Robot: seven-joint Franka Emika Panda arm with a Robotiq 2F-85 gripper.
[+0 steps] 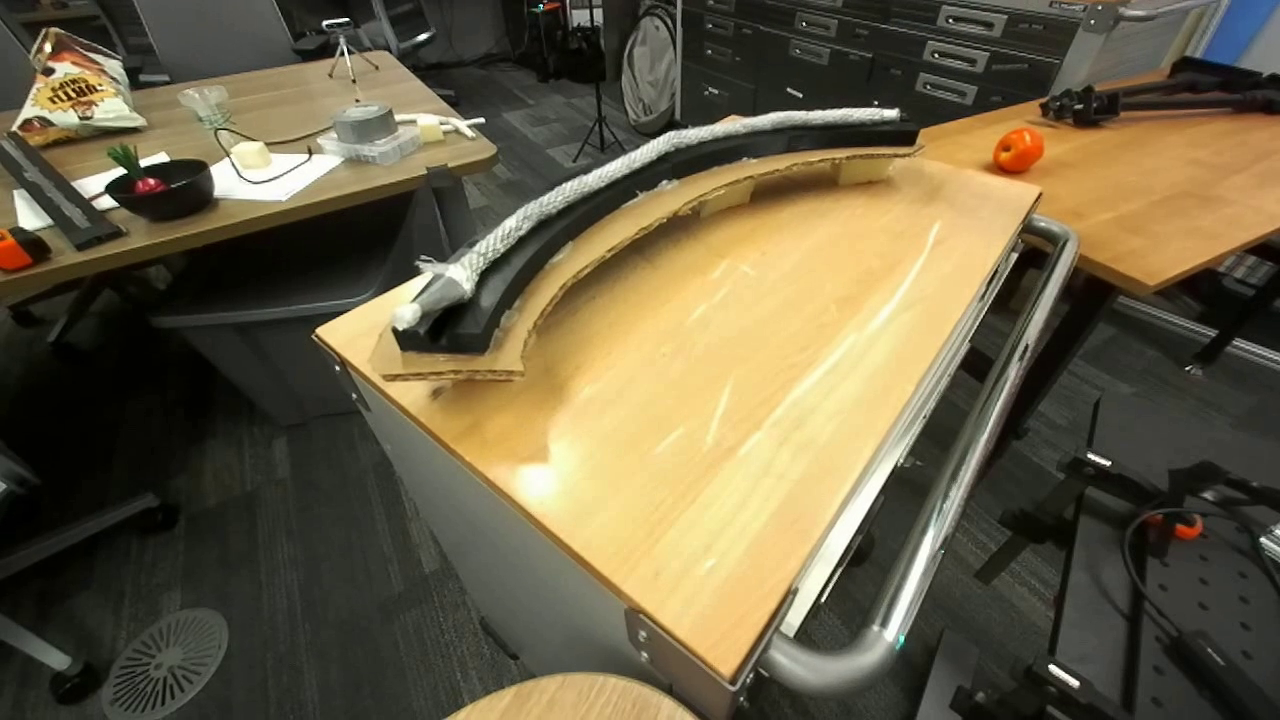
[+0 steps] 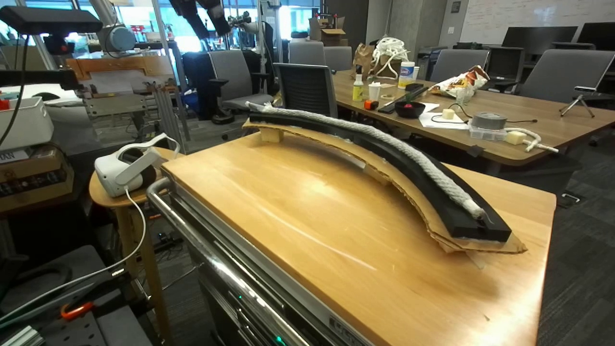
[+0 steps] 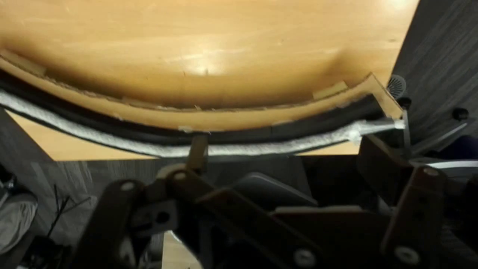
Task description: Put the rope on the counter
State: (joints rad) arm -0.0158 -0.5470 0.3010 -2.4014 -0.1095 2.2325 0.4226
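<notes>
The light-grey rope [image 1: 640, 158] lies along the top of a rigid black curved channel [image 1: 540, 268] at the far side of the wooden counter [image 1: 760, 330]. In an exterior view, the rope [image 2: 384, 139] follows the channel [image 2: 427, 194] above the counter [image 2: 307, 206]. One rope end is wrapped in tape. In the wrist view, my gripper [image 3: 285, 153] is open, with its fingers wide apart. One finger overlaps the rope [image 3: 261, 149] in the picture and the other is near the taped end. The rope and channel show between the fingers. The fingers are not touching the rope. The gripper is out of one exterior view and at the top of the other.
A cardboard base [image 1: 620, 235] on small blocks holds the channel above the counter. A silver tube rail [image 1: 965, 480] runs along one counter side. A cluttered desk [image 1: 440, 150] and a grey bin [image 1: 270, 330] stand behind. A stool with a white headset [image 2: 120, 170] stands beside the counter.
</notes>
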